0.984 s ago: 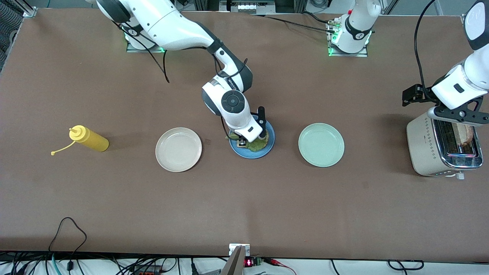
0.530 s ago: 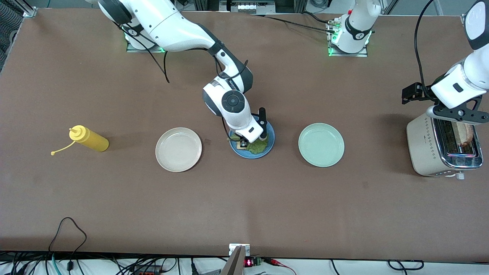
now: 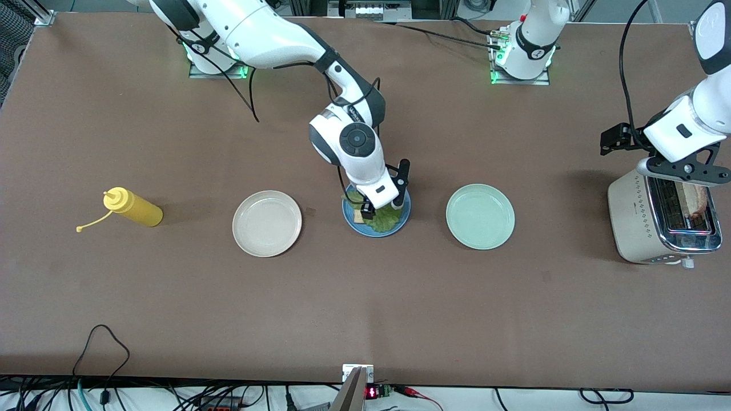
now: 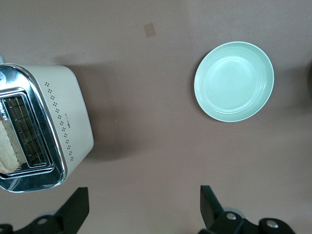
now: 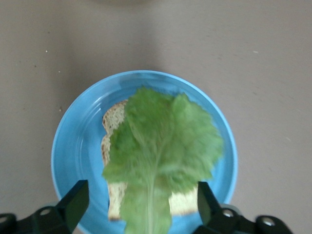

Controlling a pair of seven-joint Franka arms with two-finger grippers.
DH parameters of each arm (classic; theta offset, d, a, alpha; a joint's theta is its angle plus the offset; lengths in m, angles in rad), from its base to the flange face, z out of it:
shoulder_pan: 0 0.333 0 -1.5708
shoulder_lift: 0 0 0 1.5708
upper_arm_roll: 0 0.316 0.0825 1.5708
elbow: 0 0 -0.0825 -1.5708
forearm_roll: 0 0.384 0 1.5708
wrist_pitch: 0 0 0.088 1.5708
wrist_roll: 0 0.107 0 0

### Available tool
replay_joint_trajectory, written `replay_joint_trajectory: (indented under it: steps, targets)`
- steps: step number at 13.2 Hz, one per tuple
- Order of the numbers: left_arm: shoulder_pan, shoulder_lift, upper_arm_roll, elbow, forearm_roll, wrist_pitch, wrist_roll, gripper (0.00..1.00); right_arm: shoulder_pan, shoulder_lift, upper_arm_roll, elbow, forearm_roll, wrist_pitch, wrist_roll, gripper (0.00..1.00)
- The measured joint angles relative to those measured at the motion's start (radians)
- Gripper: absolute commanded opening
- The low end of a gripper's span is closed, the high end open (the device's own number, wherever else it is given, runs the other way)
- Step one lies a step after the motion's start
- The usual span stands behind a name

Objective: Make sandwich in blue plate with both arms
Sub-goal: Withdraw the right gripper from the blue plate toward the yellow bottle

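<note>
On the blue plate [image 5: 73, 146], the lettuce leaf [image 5: 163, 156] lies stem away from the front camera.

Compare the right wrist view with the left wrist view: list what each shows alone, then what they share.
Only the right wrist view: the blue plate holding one bread slice with a lettuce leaf lying on it, and the right pincer open over the plate.

Only the left wrist view: the toaster with a bread slice in its slot, the mint-green plate, and the left pincer open.

Both: the brown table and an open black pincer along the lower edge.
</note>
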Motion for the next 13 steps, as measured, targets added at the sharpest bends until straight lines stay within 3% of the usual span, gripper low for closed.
replay_joint_trajectory:
  steps: [2,7,13]
  targets:
    - [0.000,0.000,0.000,0.000,0.000,-0.006,0.001,1.00,-0.013,-0.067,-0.031,0.010,0.000,-0.097,0.086,1.00]
    - [0.000,0.000,0.000,0.000,0.000,-0.021,0.001,1.00,-0.069,-0.206,-0.235,0.010,0.001,-0.225,0.172,1.00]
    - [0.000,0.000,0.000,0.000,0.000,-0.020,0.001,1.00,-0.287,-0.229,-0.255,0.003,0.000,-0.361,0.172,1.00]
